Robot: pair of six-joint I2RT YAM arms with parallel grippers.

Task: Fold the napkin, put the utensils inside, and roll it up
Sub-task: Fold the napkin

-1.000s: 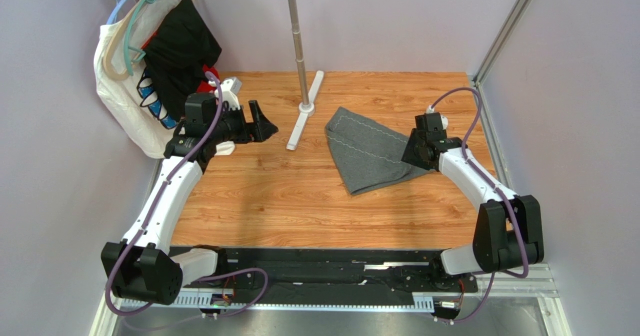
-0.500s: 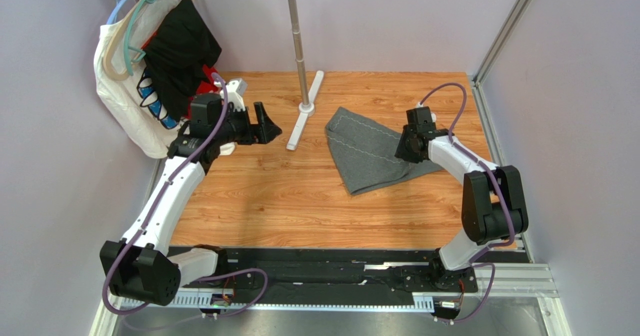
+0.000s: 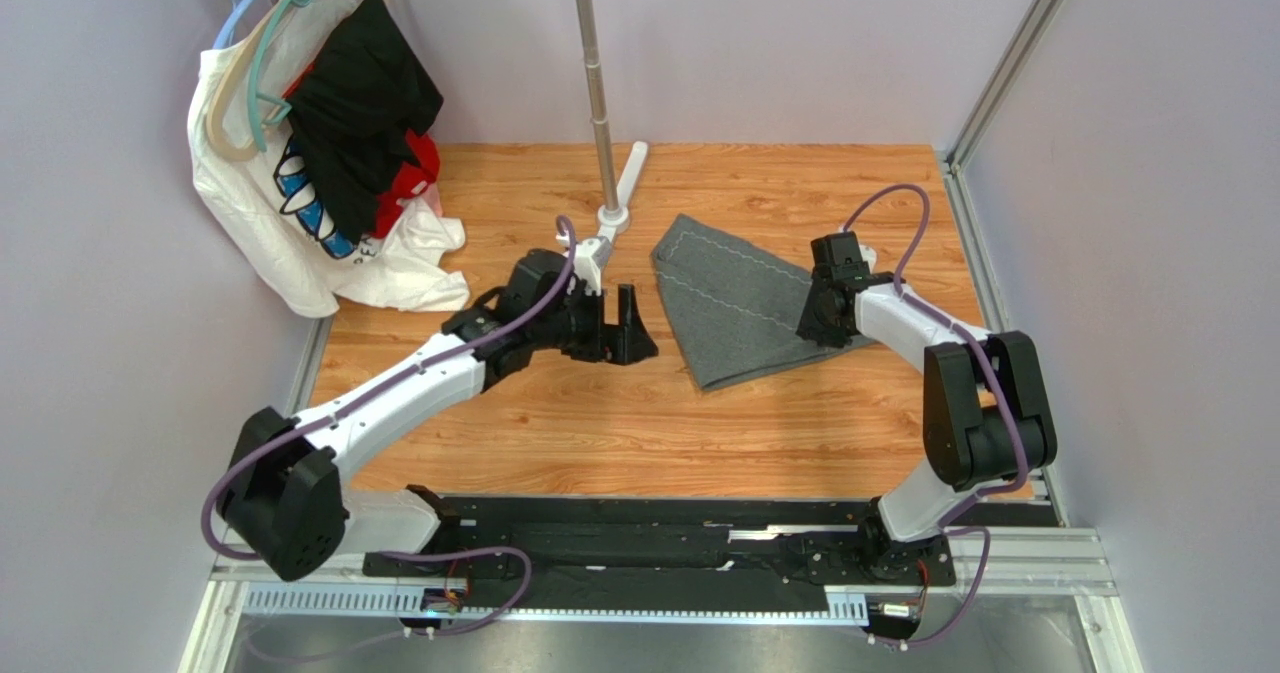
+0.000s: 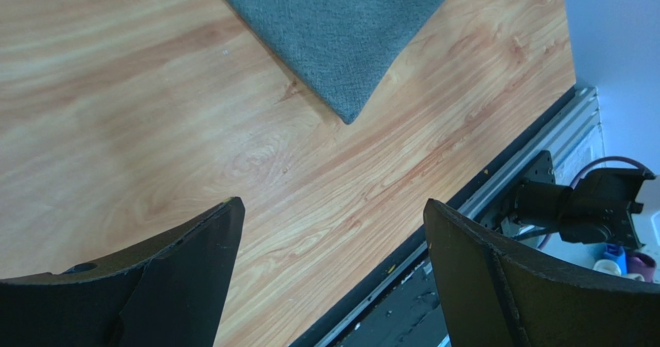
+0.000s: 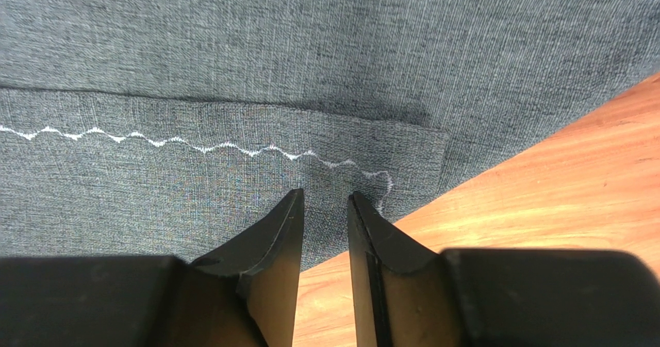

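The dark grey napkin (image 3: 739, 301) lies folded in a rough triangle on the wooden table, right of centre, with a pale zigzag stitch line (image 5: 194, 143) along its edge. My left gripper (image 3: 630, 328) is wide open and empty, high over bare wood just left of the napkin's near tip (image 4: 333, 38). My right gripper (image 3: 819, 318) hovers at the napkin's right corner (image 5: 403, 154). Its jaws stand a narrow gap apart with nothing between them (image 5: 325, 198). No utensils are in view.
A metal pole on a white base (image 3: 609, 211) stands at the back centre. White, black and red clothes on hangers (image 3: 323, 118) hang at the back left, with white cloth trailing on the table (image 3: 409, 261). A black rail (image 3: 646, 523) runs along the near edge.
My left arm has swung from the back left by the clothes to the table's middle, beside the napkin. My right gripper has shifted slightly at the napkin's right corner.
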